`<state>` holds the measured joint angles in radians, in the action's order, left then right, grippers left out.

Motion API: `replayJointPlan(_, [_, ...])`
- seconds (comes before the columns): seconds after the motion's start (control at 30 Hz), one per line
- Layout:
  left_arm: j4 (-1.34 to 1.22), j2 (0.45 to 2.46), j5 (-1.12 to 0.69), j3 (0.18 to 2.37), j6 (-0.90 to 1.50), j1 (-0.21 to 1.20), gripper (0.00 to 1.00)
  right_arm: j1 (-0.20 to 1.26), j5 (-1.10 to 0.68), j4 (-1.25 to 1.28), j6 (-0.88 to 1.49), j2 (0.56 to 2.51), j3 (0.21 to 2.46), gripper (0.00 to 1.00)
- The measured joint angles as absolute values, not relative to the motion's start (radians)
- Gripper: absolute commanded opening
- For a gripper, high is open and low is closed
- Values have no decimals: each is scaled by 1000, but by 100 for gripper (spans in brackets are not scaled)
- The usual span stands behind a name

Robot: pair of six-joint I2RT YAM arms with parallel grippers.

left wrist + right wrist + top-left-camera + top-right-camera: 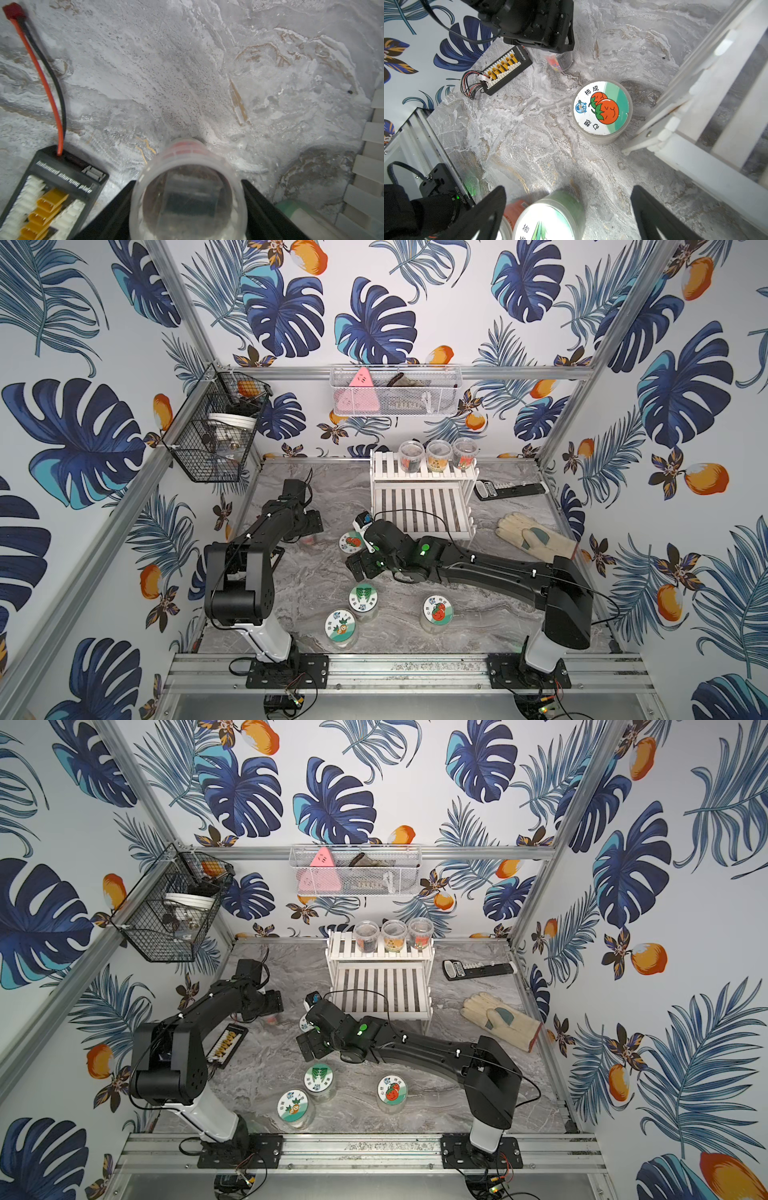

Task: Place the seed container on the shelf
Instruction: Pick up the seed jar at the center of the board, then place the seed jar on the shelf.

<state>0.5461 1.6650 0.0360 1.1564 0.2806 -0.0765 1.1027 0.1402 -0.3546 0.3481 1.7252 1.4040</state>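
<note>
A clear seed container (188,193) with a red label stands on the marble table, under the left wrist in both top views (308,540) (272,1020). My left gripper (188,182) is closing on it, one black finger against each side. The white two-tier slatted shelf (422,497) (378,982) stands at the back, to the right of this container. Three clear cups (436,456) line its upper tier. My right gripper (568,189) (357,566) hangs open above a green-lidded jar (548,220), holding nothing.
A tomato-lidded jar (351,542) (601,108) sits between the arms by the shelf's front leg. Three more lidded jars (362,598) (340,625) (437,610) stand near the front. A charging board (52,197) lies left of the seed container; a glove (534,537) and a black device (509,489) lie at the right.
</note>
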Motion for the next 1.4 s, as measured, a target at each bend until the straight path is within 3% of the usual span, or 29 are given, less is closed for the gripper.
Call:
replayJointPlan(0.33, [787,1483,-84,1394,180,-76,72,979,87,-432,359,1555,1410,98])
replayJointPlan(0.57, [996,1466,-176,1705,129,-36,70,868,35,-506,350,1458,1441,98])
replayJointPlan(0.97, [1195,1712,-200,2279,129,244,69,794,-37,-559,331,1411,1493,98])
replayJointPlan(1.4, [1222,1880,-118,2456,135,363,66,691,-94,-537,381,1361,1473,97])
